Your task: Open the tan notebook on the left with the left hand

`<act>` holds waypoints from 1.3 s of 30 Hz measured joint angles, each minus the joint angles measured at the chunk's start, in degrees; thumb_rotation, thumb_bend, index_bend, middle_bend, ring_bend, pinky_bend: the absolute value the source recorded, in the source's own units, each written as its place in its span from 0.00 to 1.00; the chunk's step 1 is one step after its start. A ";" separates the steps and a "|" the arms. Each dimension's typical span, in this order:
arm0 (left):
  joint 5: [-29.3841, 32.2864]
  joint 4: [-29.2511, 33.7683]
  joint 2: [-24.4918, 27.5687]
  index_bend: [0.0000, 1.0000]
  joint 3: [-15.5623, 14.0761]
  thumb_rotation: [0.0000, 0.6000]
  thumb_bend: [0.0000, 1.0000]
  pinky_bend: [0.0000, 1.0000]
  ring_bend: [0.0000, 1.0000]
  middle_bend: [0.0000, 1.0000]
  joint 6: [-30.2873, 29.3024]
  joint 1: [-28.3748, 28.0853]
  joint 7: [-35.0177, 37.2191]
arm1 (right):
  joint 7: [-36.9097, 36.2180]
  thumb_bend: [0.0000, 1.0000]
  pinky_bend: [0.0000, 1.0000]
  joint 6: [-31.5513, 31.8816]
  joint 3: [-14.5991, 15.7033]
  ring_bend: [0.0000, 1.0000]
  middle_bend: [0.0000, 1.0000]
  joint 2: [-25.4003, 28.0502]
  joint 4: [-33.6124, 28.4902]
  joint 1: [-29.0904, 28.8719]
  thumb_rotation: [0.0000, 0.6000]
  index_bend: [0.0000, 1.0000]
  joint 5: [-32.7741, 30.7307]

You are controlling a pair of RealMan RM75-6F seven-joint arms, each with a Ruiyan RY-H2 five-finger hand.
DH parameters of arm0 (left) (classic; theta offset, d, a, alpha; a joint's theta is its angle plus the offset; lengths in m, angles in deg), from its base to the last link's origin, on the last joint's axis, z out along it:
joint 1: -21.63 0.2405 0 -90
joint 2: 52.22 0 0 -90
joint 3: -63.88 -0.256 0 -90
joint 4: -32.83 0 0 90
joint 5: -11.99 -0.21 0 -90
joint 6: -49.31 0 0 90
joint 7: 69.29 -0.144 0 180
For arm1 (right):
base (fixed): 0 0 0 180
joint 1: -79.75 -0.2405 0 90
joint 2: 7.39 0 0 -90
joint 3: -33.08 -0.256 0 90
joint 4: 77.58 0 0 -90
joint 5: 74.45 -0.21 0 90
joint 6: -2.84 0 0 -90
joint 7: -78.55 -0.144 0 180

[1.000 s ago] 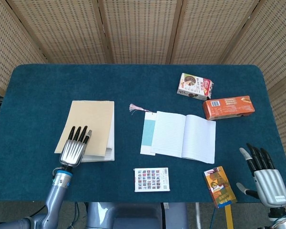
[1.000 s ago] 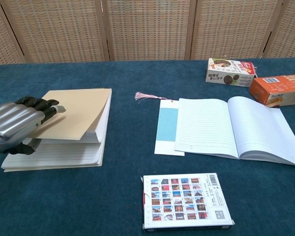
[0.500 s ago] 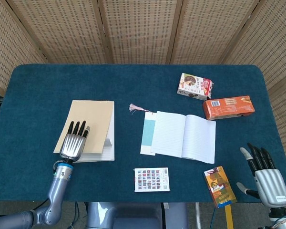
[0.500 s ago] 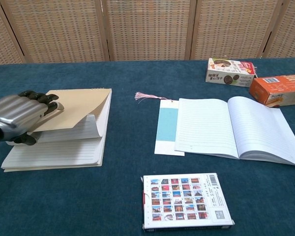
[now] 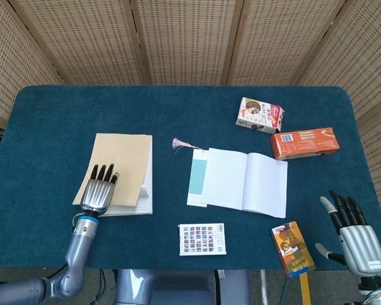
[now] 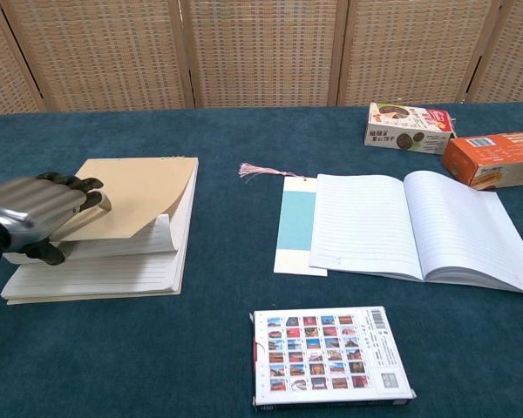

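Tan notebook (image 5: 122, 166) (image 6: 131, 205) at table's left, cover part-lifted (lined pages showing beneath), spine away from robot.

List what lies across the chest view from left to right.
Left robot hand gripping the tan notebook → pink tassel → blue bookmark → open lined notebook → orange box at the right edge.

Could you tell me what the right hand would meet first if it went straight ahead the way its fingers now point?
Probably bare table at first; the right hand points up the table's right side. Farther on, the orange box lies slightly left of that line, so a hit is uncertain.
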 measured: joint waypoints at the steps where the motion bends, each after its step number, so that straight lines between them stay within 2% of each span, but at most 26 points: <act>1: 0.04 -0.09 -0.02 0.26 -0.17 1.00 0.63 0.00 0.00 0.00 -0.19 -0.14 0.06 | 0.01 0.11 0.00 0.00 0.01 0.00 0.00 0.00 -0.02 0.00 1.00 0.00 0.02; 5: 0.17 -0.94 -0.39 0.32 -1.06 1.00 0.64 0.00 0.00 0.00 -0.79 -0.66 0.26 | -0.13 0.11 0.00 0.07 0.04 0.00 0.00 0.03 -0.01 0.01 1.00 0.00 0.15; 8: -0.28 -1.78 -0.89 0.48 -1.49 1.00 0.67 0.00 0.00 0.00 -1.44 -0.86 0.73 | -0.29 0.11 0.00 0.00 0.04 0.00 0.00 0.11 -0.04 -0.02 1.00 0.00 0.07; 11: -2.12 -3.25 -1.78 0.69 -1.74 1.00 0.71 0.00 0.00 0.00 -2.62 -0.90 2.45 | -0.45 0.11 0.00 0.00 0.06 0.00 0.00 0.14 -0.03 -0.03 1.00 0.00 0.10; 13: -3.42 -4.29 -2.35 0.74 -1.91 1.00 0.72 0.00 0.00 0.00 -3.34 -0.88 3.84 | -0.52 0.11 0.00 0.03 0.08 0.00 0.00 0.17 0.00 -0.02 1.00 0.00 0.16; 19: -7.56 -6.94 -3.42 0.77 -2.36 1.00 0.72 0.00 0.00 0.00 -5.77 -0.83 7.35 | -0.70 0.11 0.00 -0.01 0.07 0.00 0.00 0.24 -0.01 -0.04 1.00 0.00 0.09; 26: -8.64 -5.05 -2.03 0.78 -2.76 1.00 0.72 0.00 0.00 0.00 -6.94 -0.62 7.43 | -0.93 0.11 0.00 0.02 0.13 0.00 0.00 0.38 -0.09 -0.02 1.00 0.00 0.15; 39: -13.16 2.56 3.33 0.78 -9.17 1.00 0.72 0.00 0.00 0.00 -10.94 3.81 7.63 | -1.90 0.11 0.00 0.88 0.10 0.00 0.00 0.71 -0.04 0.26 1.00 0.00 0.49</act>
